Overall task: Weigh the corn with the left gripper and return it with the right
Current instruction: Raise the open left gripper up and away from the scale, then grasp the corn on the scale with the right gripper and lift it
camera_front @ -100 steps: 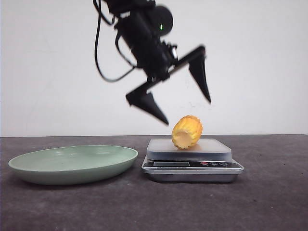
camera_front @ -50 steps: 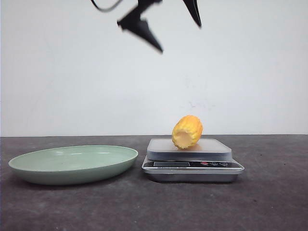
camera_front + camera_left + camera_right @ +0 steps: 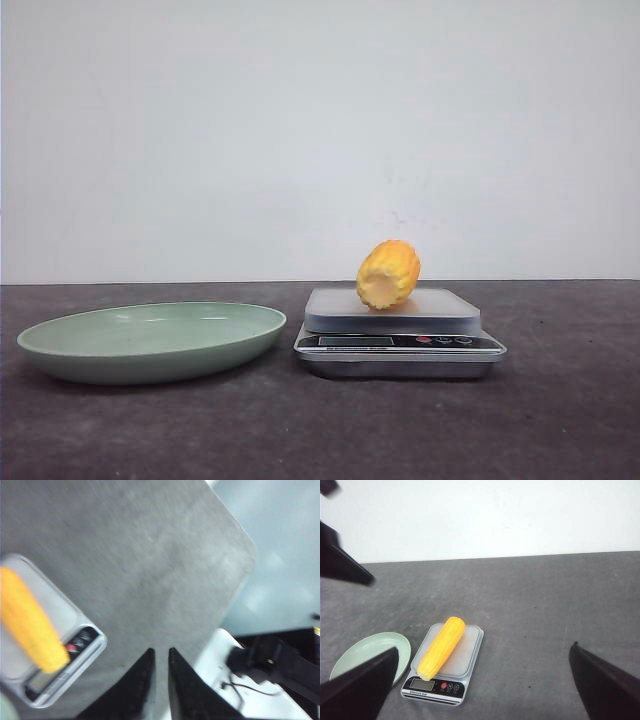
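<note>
On the kitchen scale (image 3: pixel 400 338) beside the green plate (image 3: pixel 150 342), the corn (image 3: pixel 388 274) lies free: my left gripper (image 3: pixel 159 680), fingers nearly together, has lifted clear out of the front view. My right gripper (image 3: pixel 485 680), spread wide, hovers to fetch it back.

— Where is the corn (image 3: pixel 388 274) lying?
— On its side on the weighing platform of the scale (image 3: pixel 400 334), its pale cut end facing the front camera.
— And its look?
— Yellow-orange with rows of kernels. The front view makes it seem stubby; the right wrist view shows a long cob laid lengthwise along the platform, nothing gripping it.
</note>
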You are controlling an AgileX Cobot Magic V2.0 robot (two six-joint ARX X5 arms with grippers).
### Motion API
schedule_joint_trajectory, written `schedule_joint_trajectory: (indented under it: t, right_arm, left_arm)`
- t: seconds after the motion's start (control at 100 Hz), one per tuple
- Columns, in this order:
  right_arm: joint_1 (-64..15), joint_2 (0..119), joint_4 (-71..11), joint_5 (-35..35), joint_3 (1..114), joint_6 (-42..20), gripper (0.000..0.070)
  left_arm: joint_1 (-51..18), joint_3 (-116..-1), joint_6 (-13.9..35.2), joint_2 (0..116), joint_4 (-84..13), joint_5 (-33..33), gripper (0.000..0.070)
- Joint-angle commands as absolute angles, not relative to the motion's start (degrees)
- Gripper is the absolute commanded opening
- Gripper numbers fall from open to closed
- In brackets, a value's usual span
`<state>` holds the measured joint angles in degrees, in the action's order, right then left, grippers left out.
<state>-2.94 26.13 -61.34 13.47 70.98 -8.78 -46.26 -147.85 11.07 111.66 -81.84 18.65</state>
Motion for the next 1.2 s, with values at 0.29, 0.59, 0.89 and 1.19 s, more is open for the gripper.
schedule_joint_trajectory:
  t: [0.29,0.59,0.89,1.19]
  right_arm:
    - [-3.29,26.52,-63.99,13.76,71.05,-9.58,0.07]
    - [-3.25,28.42,-56.36,19.44,64.73,-16.88,0.07]
    - [-5.26,43.94,-42.98,24.43,63.0,-22.68,0.07]
    - [-21.1,62.63,-30.94,15.22,63.11,-28.73,0.07]
  left_arm:
    - [-51.79,-149.73,14.17,88.33,-84.16,5.8,0.0002]
    - [-55.92,-149.21,20.05,69.06,-84.25,4.62,0.0003]
    - [-55.7,-143.76,20.01,54.76,-84.29,-9.98,0.0003]
    - [-55.44,-126.39,19.2,45.98,-84.29,-14.76,0.0003]
